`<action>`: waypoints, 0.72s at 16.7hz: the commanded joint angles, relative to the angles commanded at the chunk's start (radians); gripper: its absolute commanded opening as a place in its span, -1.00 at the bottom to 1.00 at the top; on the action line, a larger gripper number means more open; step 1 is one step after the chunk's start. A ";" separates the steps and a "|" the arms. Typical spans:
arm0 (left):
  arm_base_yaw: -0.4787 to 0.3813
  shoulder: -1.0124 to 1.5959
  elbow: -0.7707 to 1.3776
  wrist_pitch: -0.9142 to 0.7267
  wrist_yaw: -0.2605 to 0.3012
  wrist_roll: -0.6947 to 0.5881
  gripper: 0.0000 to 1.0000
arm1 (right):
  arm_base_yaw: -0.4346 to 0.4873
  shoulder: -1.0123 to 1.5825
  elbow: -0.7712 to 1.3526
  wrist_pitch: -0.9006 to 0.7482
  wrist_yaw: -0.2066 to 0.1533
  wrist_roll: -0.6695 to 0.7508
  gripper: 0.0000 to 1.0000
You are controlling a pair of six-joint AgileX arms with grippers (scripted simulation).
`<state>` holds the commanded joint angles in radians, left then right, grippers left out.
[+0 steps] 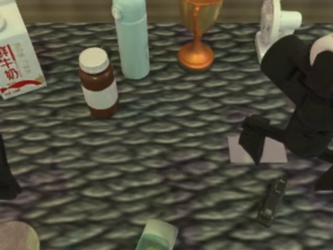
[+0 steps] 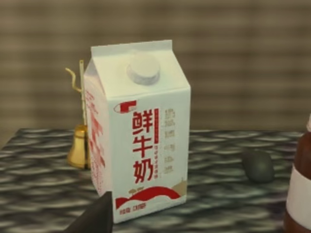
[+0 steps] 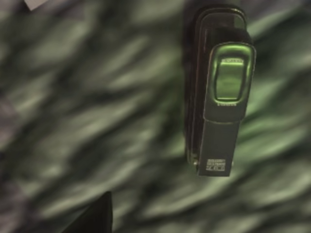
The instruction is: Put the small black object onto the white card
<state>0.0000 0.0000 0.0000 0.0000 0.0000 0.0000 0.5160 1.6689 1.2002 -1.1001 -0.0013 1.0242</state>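
Nearest the camera in the top view is a pale green, cylindrical container (image 1: 157, 235) lying at the near edge of the dark pebble-patterned tabletop (image 1: 171, 156), just clutter as far as the job goes. What matters is over on the right: the small black object (image 1: 272, 200), a narrow dark bar with greyish metal bits, lies flat on the table just nearer than the white card (image 1: 270, 152), a thin off-white rectangle, close to it but not on it, so the placing isn't done yet. My right arm reaches in from the far right with its right gripper (image 1: 253, 138) hanging over the card's left part, hiding some of it; I can't tell if its claw is spread or pressed together, but it isn't pinching the bar, which sits apart from it. The right wrist view looks straight down on the bar (image 3: 216, 92) lying alone on the table, which I'd read as the arm lining up for a pickup along its narrow width. Because the bar is so close to the card, the carry should be short. The left gripper (image 1: 5, 177) is parked at the left edge, and I can't tell its claw state either; its wrist camera just stares at the white milk carton with red print (image 2: 138, 131) at the far left. A brown jar with a white lid (image 1: 98, 82), a light blue bottle (image 1: 131, 36) and an orange goblet (image 1: 197, 34) stand along the far side, well clear of the work.
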 joint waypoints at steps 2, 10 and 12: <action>0.000 0.000 0.000 0.000 0.000 0.000 1.00 | -0.005 -0.003 -0.003 0.003 0.000 -0.001 1.00; 0.000 0.000 0.000 0.000 0.000 0.000 1.00 | 0.000 0.105 -0.157 0.267 0.000 0.002 1.00; 0.000 0.000 0.000 0.000 0.000 0.000 1.00 | 0.002 0.141 -0.206 0.352 0.000 0.004 1.00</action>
<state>0.0000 0.0000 0.0000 0.0000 0.0000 0.0000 0.5179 1.8094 0.9939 -0.7478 -0.0009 1.0283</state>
